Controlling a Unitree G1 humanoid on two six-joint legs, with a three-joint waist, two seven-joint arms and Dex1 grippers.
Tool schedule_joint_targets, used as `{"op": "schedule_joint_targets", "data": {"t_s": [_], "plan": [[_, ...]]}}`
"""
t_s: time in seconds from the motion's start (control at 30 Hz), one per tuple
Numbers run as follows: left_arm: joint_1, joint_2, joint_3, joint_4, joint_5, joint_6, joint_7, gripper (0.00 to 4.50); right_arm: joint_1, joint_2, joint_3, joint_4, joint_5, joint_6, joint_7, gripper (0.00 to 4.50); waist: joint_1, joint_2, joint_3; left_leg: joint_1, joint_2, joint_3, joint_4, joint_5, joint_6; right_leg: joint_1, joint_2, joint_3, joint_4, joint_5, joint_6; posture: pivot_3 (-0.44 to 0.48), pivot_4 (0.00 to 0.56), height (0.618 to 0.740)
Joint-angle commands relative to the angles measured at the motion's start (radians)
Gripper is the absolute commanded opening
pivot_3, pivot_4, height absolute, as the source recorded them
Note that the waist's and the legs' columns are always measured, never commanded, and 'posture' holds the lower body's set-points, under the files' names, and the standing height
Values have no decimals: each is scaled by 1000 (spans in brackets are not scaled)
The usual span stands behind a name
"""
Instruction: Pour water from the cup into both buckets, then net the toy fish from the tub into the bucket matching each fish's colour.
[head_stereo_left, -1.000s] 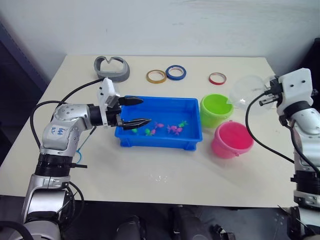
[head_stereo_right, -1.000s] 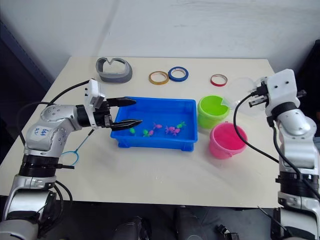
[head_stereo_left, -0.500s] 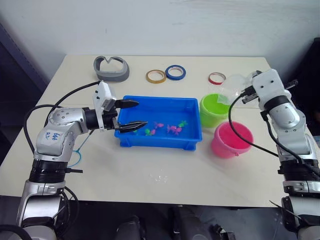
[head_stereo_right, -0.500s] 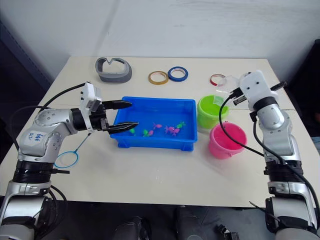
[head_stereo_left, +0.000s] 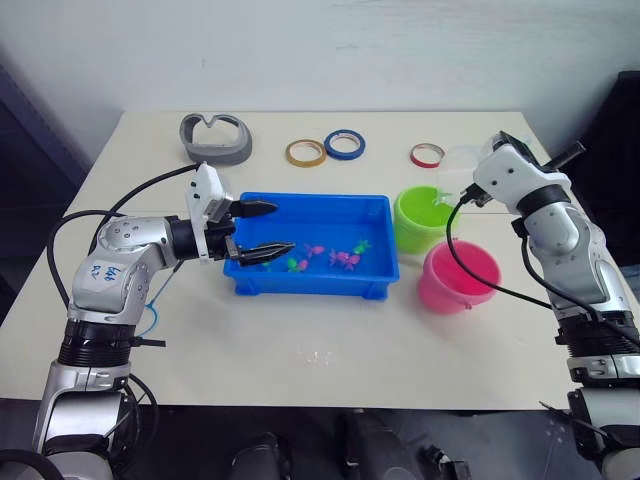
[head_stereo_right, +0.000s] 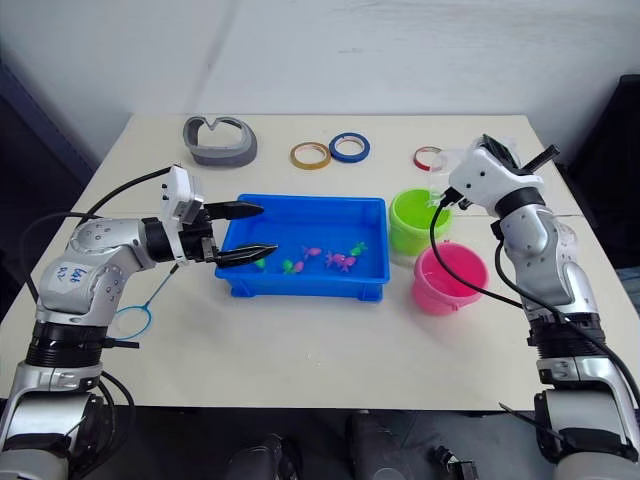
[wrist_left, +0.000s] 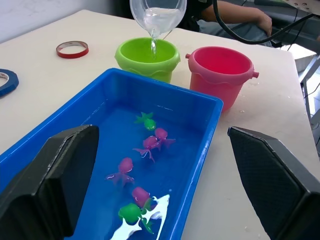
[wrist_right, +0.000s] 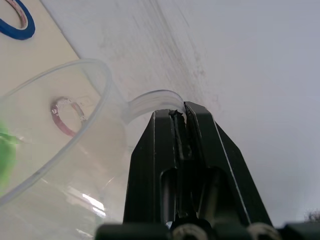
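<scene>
You can see blue handwriting on the left arm's (head_stereo_left: 103, 272) grey shell, at the left of the head views, but its characters cannot be read.

A robot test room or lab is suggested, not a home. A plain cream bench (head_stereo_left: 330, 350) is set against a bare white wall (head_stereo_left: 330, 50), and on it props are laid out around a blue tub (head_stereo_left: 312, 250): tape rings (head_stereo_left: 305, 152) and a grey moulded part (head_stereo_left: 213, 137) behind the tub, coloured buckets (head_stereo_left: 421, 218) beside it. In the left wrist view a person's arm (wrist_left: 240, 15) is seen beyond the bench among loose black cables (wrist_left: 270, 35).
</scene>
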Motion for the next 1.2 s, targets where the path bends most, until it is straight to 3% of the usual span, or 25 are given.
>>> {"op": "schedule_joint_targets", "data": {"t_s": [0.03,0.87,1.2], "plan": [[2,8,17,-40,-10,-7,0,4500,-34,-30,8,-13,-48,-51,-32,75,0,0,0,0,0,0,0,0,0,0,0,0,0,0,0,0,150,738],[6,12,14,-42,-8,-8,-7,4500,-59,-72,114,12,-327,-149,-176,75,0,0,0,0,0,0,0,0,0,0,0,0,1,0,0,0,150,738],[7,12,14,-44,-6,-9,-12,4500,-49,-51,89,15,-295,-140,-157,75,1,0,0,0,0,1,0,0,0,0,0,0,1,0,0,0,150,738]]}}
